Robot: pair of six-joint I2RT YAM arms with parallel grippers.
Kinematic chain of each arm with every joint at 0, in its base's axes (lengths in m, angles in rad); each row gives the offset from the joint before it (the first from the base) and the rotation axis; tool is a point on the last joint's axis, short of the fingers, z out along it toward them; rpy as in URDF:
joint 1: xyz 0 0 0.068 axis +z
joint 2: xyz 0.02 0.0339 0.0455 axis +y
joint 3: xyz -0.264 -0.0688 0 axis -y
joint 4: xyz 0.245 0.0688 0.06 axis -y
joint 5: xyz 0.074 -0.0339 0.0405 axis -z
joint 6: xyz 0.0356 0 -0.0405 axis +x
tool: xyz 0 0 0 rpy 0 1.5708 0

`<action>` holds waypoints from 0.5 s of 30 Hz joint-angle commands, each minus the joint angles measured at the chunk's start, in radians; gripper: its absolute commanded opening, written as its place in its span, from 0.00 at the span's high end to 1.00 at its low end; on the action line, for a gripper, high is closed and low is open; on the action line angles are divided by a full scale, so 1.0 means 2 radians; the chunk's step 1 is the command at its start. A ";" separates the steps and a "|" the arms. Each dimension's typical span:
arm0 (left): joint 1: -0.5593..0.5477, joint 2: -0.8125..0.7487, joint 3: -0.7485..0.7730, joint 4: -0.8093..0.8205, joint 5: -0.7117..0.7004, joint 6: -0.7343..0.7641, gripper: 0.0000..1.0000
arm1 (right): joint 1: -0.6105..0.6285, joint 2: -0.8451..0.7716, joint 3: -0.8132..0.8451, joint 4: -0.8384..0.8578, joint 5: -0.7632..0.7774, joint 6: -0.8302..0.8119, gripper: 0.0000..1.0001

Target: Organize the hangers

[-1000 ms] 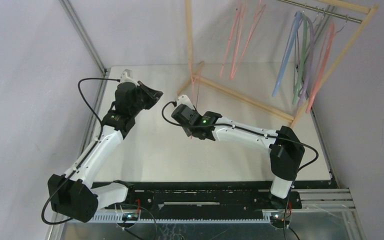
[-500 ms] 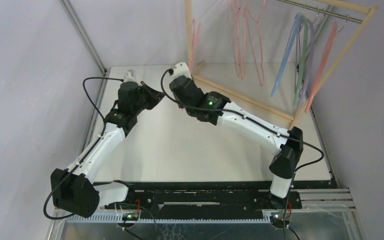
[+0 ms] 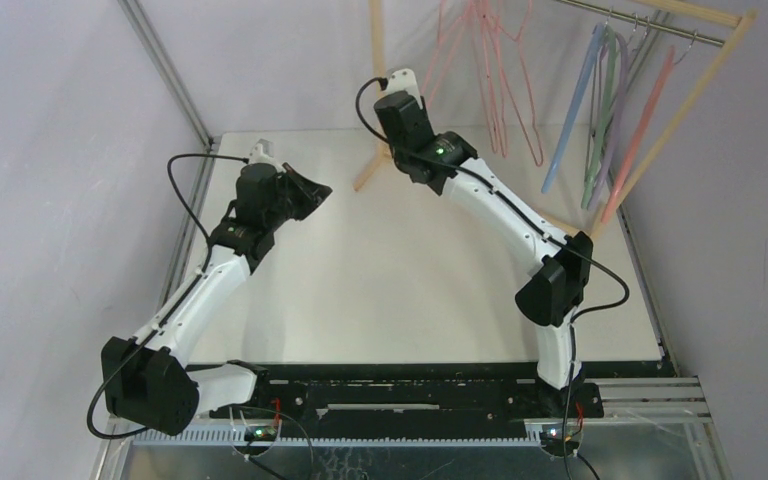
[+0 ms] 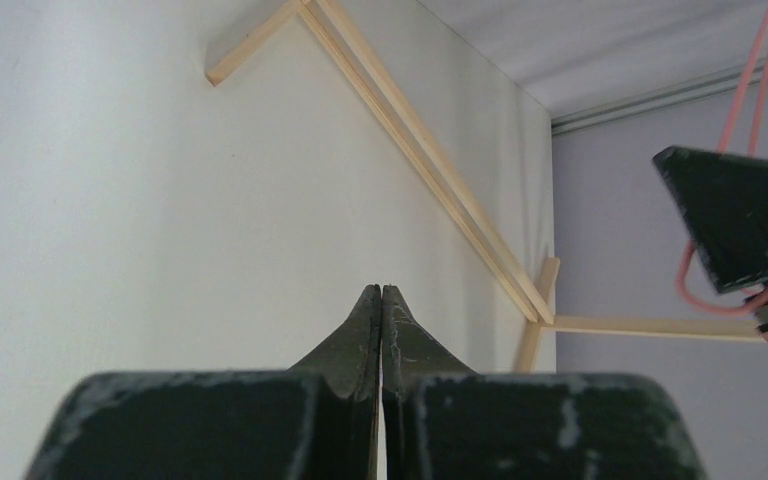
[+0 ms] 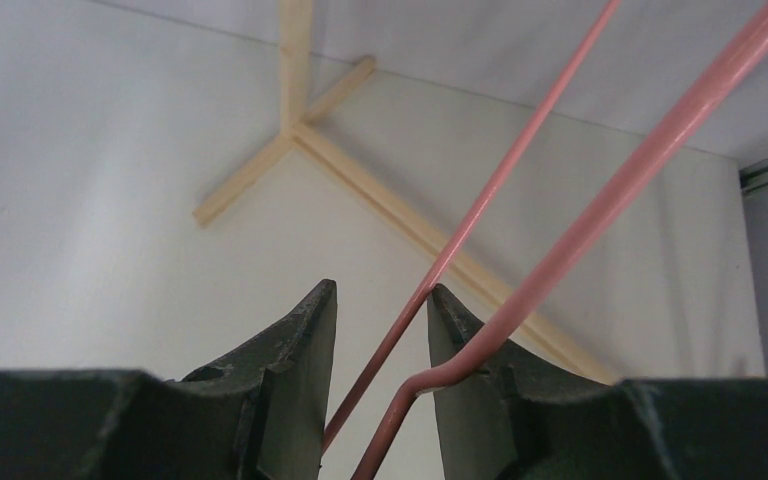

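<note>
My right gripper (image 3: 407, 95) (image 5: 380, 290) is raised beside the rack's left post. It holds a pink wire hanger (image 3: 438, 55) (image 5: 520, 170). Its jaws stand part-way closed: one wire runs slantwise across the gap and touches both fingers, and a bent wire lies over the right finger (image 5: 480, 350). More pink hangers (image 3: 505, 90) hang at the top middle. Blue (image 3: 570, 110), grey-green (image 3: 608, 100), lilac (image 3: 620, 120) and salmon (image 3: 648, 110) hangers hang from the rail at the right. My left gripper (image 3: 325, 188) (image 4: 381, 288) is shut and empty, raised over the table's left half.
The pale wooden rack frame (image 3: 480, 195) crosses the far table, with its post (image 3: 378, 60) and metal rail (image 3: 650, 25). Its base bars show in the left wrist view (image 4: 430, 150). A metal corner pole (image 3: 165, 70) stands at the far left. Grey walls close in on both sides.
My right arm has swung up from the table's middle to the rack's left post, carrying the pink hanger with it. The hanging pink hangers have swung. The left arm has barely moved.
</note>
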 commanded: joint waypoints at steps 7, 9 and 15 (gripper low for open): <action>0.001 0.006 0.007 0.010 0.012 0.016 1.00 | -0.022 0.012 0.070 0.026 -0.028 -0.042 1.00; 0.001 0.009 0.007 0.010 0.013 0.016 1.00 | -0.024 0.014 0.073 0.028 -0.029 -0.043 1.00; 0.001 0.018 0.017 0.006 0.015 0.019 1.00 | -0.045 0.033 0.103 0.017 -0.044 -0.032 1.00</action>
